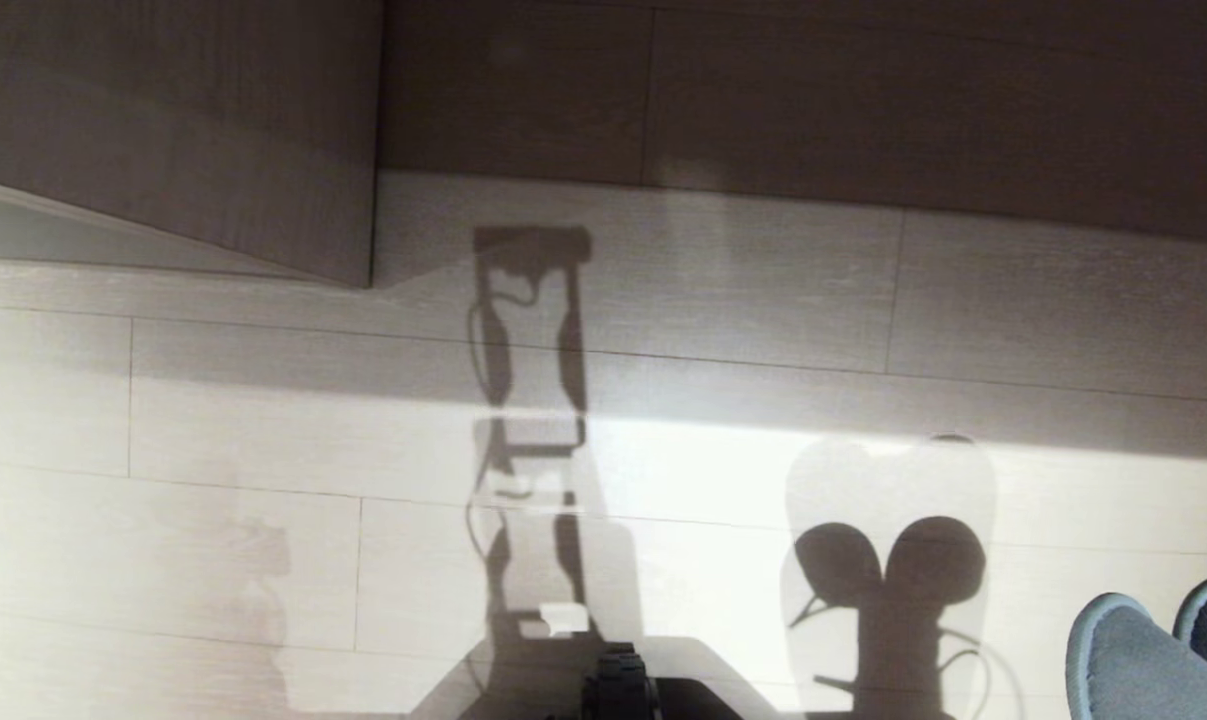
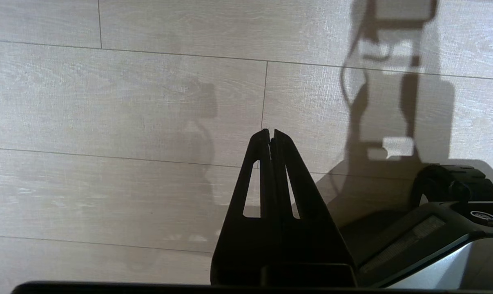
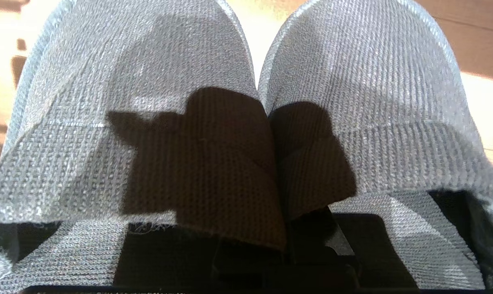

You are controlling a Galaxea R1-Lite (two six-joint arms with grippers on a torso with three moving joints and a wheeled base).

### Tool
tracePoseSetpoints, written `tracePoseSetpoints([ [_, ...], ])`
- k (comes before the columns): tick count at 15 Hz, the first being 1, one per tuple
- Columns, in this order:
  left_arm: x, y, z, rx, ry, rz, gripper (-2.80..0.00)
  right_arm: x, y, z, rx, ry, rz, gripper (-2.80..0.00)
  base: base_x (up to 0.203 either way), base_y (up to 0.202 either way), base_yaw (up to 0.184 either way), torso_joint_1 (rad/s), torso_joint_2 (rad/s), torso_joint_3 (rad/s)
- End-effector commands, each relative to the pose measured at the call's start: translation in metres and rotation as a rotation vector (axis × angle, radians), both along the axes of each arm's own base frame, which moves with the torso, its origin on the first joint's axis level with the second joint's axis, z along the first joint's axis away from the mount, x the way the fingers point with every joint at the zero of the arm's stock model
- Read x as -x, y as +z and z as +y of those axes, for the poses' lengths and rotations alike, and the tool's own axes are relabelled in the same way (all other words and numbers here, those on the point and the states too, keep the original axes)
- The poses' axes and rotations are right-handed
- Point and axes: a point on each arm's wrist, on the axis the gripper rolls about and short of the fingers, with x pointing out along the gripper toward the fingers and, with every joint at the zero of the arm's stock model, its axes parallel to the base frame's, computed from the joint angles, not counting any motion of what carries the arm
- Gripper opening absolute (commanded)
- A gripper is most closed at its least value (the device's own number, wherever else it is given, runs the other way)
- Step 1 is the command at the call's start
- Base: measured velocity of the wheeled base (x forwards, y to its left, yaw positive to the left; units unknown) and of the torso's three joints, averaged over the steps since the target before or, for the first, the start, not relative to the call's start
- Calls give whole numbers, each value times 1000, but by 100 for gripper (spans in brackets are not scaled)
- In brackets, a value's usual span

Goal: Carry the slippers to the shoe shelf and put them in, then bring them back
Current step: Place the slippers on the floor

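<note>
My right gripper (image 3: 285, 241) is pinched tight on the slippers (image 3: 246, 122), its dark fingers pushed down between the two inner walls where the pair meets, so both grey woven uppers spread out side by side in front of my wrist camera with their rounded toes pointing away from me. From my head, only the toe ends of the pair (image 1: 1153, 650) show, held at the lower right corner of the view above the floor (image 1: 263, 500), their lighter blue-grey rims catching the light. My left gripper (image 2: 271, 136) hangs empty over the pale planks with its two black fingers pressed together at the tips. Part of my dark base (image 1: 623, 690) sits at the near edge of the floor. A wood-grain cabinet panel (image 1: 183, 120) stands at the far left.
</note>
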Motion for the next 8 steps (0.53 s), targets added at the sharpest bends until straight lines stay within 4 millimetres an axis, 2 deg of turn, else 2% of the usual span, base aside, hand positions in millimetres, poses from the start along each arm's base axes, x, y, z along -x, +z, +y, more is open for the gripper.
tracePoseSetpoints([
  [1,0,0,0,1,0,2,-280,0,0,0,1,0,-1,-280,0,0,0,0,0,0],
  [5,0,0,0,1,0,2,-280,0,1,0,12,9,-4,-280,0,0,0,0,0,0],
  [7,0,0,0,1,0,2,-280,-4,20,0,24,23,-4,-280,0,0,0,0,0,0],
  [8,0,0,0,1,0,2,-280,-12,33,0,27,32,21,-280,0,0,0,0,0,0],
])
